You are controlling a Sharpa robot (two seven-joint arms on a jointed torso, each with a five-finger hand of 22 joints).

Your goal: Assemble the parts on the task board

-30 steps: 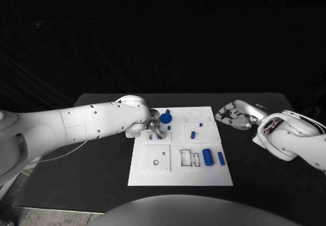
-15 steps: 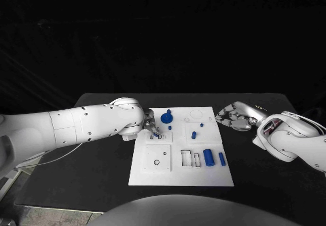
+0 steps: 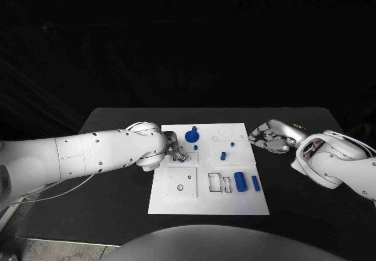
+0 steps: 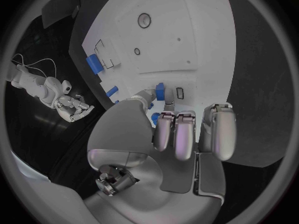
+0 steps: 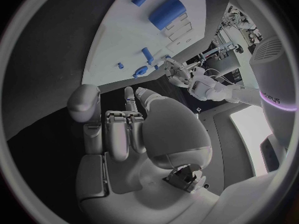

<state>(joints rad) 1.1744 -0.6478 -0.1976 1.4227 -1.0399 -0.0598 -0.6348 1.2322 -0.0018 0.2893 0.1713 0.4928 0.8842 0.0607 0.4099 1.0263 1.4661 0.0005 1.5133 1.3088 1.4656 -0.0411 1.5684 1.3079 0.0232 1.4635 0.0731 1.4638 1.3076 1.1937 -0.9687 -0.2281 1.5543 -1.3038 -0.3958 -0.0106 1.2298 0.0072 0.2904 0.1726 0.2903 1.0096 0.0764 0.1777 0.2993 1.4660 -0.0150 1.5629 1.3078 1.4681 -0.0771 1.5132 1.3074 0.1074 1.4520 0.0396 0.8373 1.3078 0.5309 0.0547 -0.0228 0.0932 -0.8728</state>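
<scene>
While the task board [image 3: 208, 185] lies flat at the centre of the black table [image 3: 110, 196], the left hand [image 3: 174, 148] is positioned over the board's 10 o'clock area; its fingertips [image 4: 160, 90] pinch a small blue part [image 3: 182, 159] directly above a small rectangular slot, and the remaining fingers are curled toward the palm; whether the part already touches the slot cannot be determined. The right hand [image 3: 271, 136] hovers just off the board's edge at 2 o'clock, above the bare table; its fingers are curled inward with nothing between them, as confirmed in the right wrist view [image 5: 118, 129].

Part locations on the board are as follows: a blue knobbed piece [image 3: 192, 136] stands at 12 o'clock, just beside the left hand; a small blue peg [image 3: 231, 144] and a short blue pin [image 3: 223, 155] lie at 1 o'clock, near each other but apart; a large blue cylinder [image 3: 240, 181] and a slim blue rod [image 3: 255, 183] lie side by side at 3 o'clock, next to two rectangular recesses [image 3: 214, 182]; a square plate with a round hole [image 3: 180, 182] occupies the 8 o'clock area.
</scene>
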